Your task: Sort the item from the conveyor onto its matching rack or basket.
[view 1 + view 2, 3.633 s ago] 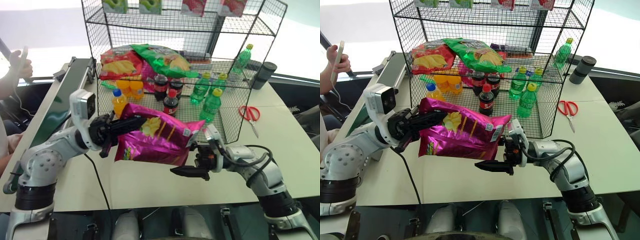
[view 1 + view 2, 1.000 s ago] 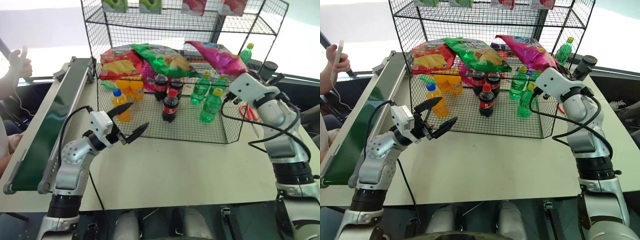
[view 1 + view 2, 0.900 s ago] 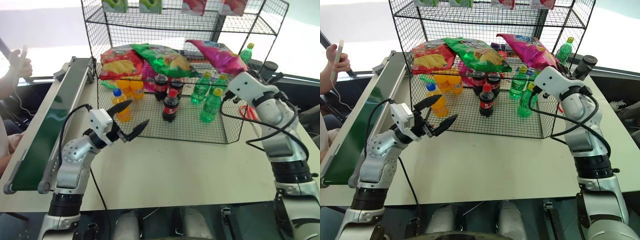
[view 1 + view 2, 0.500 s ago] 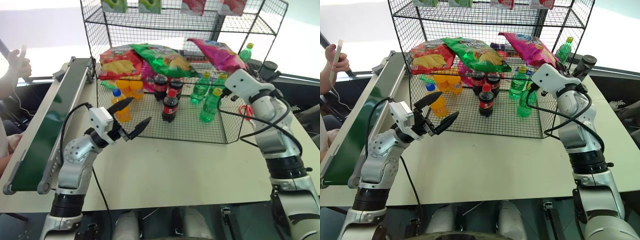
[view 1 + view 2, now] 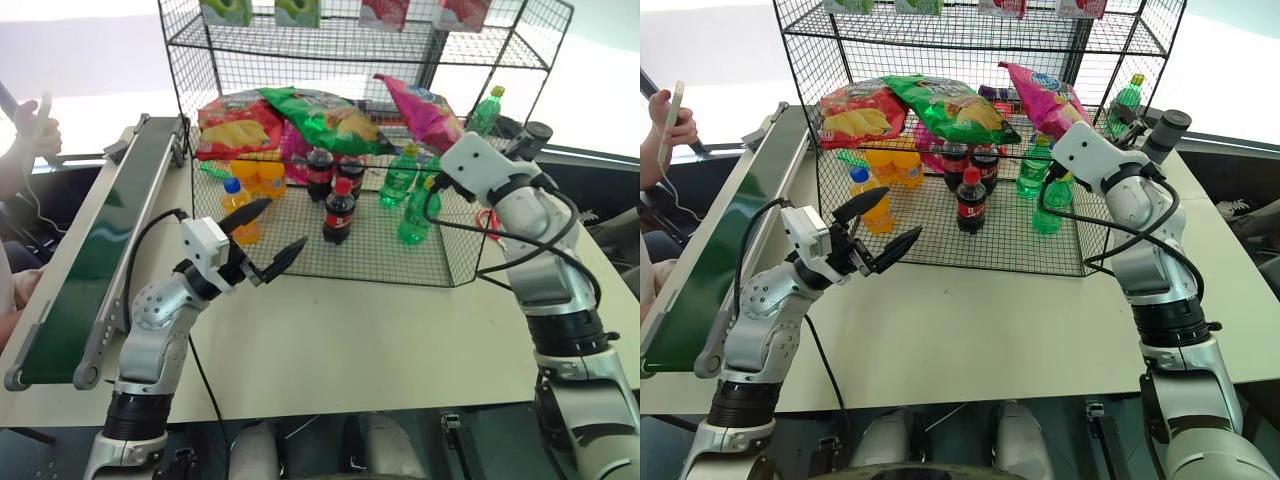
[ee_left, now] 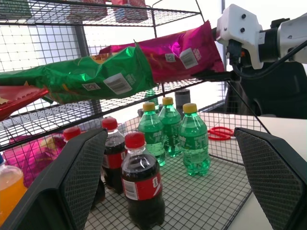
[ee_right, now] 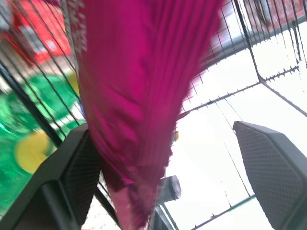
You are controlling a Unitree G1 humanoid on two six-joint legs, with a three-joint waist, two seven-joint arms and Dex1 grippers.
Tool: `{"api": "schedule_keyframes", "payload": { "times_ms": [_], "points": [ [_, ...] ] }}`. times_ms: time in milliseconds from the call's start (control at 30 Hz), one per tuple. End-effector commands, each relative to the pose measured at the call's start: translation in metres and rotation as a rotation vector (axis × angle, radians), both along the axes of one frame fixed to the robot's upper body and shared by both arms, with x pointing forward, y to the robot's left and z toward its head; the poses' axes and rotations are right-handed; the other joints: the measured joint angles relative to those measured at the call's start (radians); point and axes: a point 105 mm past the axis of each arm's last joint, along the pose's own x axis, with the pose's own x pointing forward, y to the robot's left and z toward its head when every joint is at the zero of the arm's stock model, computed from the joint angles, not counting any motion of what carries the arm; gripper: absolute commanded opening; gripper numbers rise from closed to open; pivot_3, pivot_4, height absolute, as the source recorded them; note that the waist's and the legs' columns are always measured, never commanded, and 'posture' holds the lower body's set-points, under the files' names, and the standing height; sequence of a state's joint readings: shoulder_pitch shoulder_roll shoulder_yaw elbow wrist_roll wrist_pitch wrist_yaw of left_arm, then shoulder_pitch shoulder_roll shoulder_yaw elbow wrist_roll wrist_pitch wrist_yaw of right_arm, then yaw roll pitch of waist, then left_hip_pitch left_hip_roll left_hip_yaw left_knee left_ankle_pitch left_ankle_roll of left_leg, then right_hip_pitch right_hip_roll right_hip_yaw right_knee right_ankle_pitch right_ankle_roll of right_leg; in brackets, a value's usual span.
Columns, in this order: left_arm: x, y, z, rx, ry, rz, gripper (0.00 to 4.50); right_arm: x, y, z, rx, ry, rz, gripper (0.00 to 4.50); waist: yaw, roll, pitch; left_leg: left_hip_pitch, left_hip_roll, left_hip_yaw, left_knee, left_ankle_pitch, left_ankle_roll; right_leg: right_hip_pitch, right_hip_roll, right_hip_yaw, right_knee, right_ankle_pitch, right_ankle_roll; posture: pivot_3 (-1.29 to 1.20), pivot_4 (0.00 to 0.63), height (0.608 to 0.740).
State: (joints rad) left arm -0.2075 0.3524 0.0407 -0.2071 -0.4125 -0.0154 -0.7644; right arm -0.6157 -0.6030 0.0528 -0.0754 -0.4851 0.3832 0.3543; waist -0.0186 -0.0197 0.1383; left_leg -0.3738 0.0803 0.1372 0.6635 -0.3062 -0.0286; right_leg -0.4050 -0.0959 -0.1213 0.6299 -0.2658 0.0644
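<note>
The item, a magenta-pink chip bag (image 5: 420, 103), lies tilted on the middle tier of the black wire rack (image 5: 186, 92), beside the green bag. Its near end sticks out toward my right gripper (image 7: 160, 127). That gripper is open, and the bag's crimped end (image 7: 134, 120) hangs between its wide-apart fingers, close to one finger (image 7: 72, 177). From the left wrist view one right finger (image 6: 211, 75) sits just under the bag (image 6: 177, 50). My left gripper (image 5: 272, 232) is open and empty in front of the rack's lower tier. The dark-green conveyor (image 5: 100, 240) runs along the table's left edge.
A red chip bag (image 5: 235, 125) and a green chip bag (image 5: 325, 115) share the middle tier. Cola bottles (image 5: 338, 210), green bottles (image 5: 415, 210) and orange bottles (image 5: 240, 205) stand below. Red scissors (image 5: 487, 220) and a dark cylinder (image 5: 535, 135) lie right of the rack. A person's hand (image 5: 35, 125) is far left.
The pink bag went from my left gripper in front of the rack up to the middle tier. In the last half second my right gripper stayed open by its end and shifted slightly left.
</note>
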Motion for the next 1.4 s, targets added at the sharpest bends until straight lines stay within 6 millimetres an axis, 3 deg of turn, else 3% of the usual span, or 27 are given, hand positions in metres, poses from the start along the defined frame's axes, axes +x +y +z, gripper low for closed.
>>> {"api": "schedule_keyframes", "payload": {
  "times_ms": [33, 200, 300, 533, 567, 700, 800, 1067, 1400],
  "points": [
    [-0.003, -0.003, 0.006, 0.003, -0.038, -0.014, 4.5, -0.007, 0.014, 0.019, 0.018, -0.074, 0.073, 4.44, 0.001, 0.0, 0.0, 0.0, 0.0, 0.0, 0.0, 0.0, 0.0, 0.0, 0.0, 0.0, 0.0, 0.0, 0.0, 0.0, 0.15, 0.726],
    [-0.004, -0.006, 0.005, 0.013, -0.04, -0.02, 4.5, -0.008, 0.022, 0.022, 0.049, -0.094, 0.13, 4.44, 0.001, 0.0, 0.0, 0.0, 0.0, 0.0, 0.0, 0.0, 0.0, 0.0, 0.0, 0.0, 0.0, 0.0, 0.0, 0.0, 0.15, 0.726],
    [-0.005, -0.006, 0.004, 0.022, -0.042, -0.021, 4.5, -0.007, 0.027, 0.016, 0.026, -0.077, 0.159, 3.67, 0.001, 0.0, 0.0, 0.0, 0.0, 0.0, 0.0, 0.0, 0.0, 0.0, 0.0, 0.0, 0.0, 0.0, 0.0, 0.0, 0.15, 0.726],
    [-0.005, -0.006, 0.004, 0.021, -0.042, -0.017, 4.5, -0.008, 0.031, 0.012, -0.008, -0.079, 0.182, 0.25, 0.001, 0.0, 0.0, 0.0, 0.0, 0.0, 0.0, 0.0, 0.001, 0.0, 0.0, 0.0, 0.0, 0.0, 0.0, 0.0, 0.15, 0.726],
    [-0.005, -0.006, 0.003, 0.021, -0.041, -0.017, 4.5, -0.009, 0.031, 0.014, -0.05, -0.086, 0.184, 0.05, 0.001, 0.0, 0.0, 0.0, 0.0, 0.0, 0.0, 0.0, 0.001, 0.0, 0.0, 0.0, 0.0, 0.0, 0.0, 0.0, 0.15, 0.726],
    [-0.005, -0.008, 0.003, 0.02, -0.041, -0.021, 4.5, -0.012, 0.022, 0.019, -0.28, -0.125, 0.119, 0.05, 0.003, 0.0, 0.0, 0.0, 0.0, 0.0, 0.0, -0.001, 0.001, 0.0, 0.0, 0.0, 0.0, 0.0, 0.0, 0.0, 0.15, 0.726],
    [-0.005, -0.009, 0.005, 0.016, -0.043, -0.024, 4.5, -0.012, 0.014, 0.023, -0.357, -0.148, 0.078, 0.05, 0.003, 0.0, 0.0, 0.0, 0.0, 0.0, 0.0, -0.001, 0.001, 0.0, -0.001, 0.0, -0.001, 0.0, 0.0, 0.0, 0.15, 0.726],
    [-0.004, -0.013, 0.011, 0.014, -0.06, -0.035, 4.5, 0.001, -0.002, 0.008, -0.337, -0.072, -0.006, 0.05, 0.001, 0.0, 0.0, 0.0, 0.0, 0.0, 0.0, 0.0, 0.0, 0.0, 0.0, 0.0, 0.0, 0.0, 0.0, 0.0, 0.15, 0.726],
    [-0.005, -0.012, 0.008, 0.022, -0.061, -0.022, 4.5, 0.01, -0.018, 0.013, -0.34, -0.072, -0.044, 0.05, 0.001, 0.001, 0.0, 0.0, 0.0, 0.0, 0.0, 0.0, -0.001, 0.0, 0.0, 0.0, 0.0, 0.0, 0.0, 0.0, 0.15, 0.726]
  ]
}}
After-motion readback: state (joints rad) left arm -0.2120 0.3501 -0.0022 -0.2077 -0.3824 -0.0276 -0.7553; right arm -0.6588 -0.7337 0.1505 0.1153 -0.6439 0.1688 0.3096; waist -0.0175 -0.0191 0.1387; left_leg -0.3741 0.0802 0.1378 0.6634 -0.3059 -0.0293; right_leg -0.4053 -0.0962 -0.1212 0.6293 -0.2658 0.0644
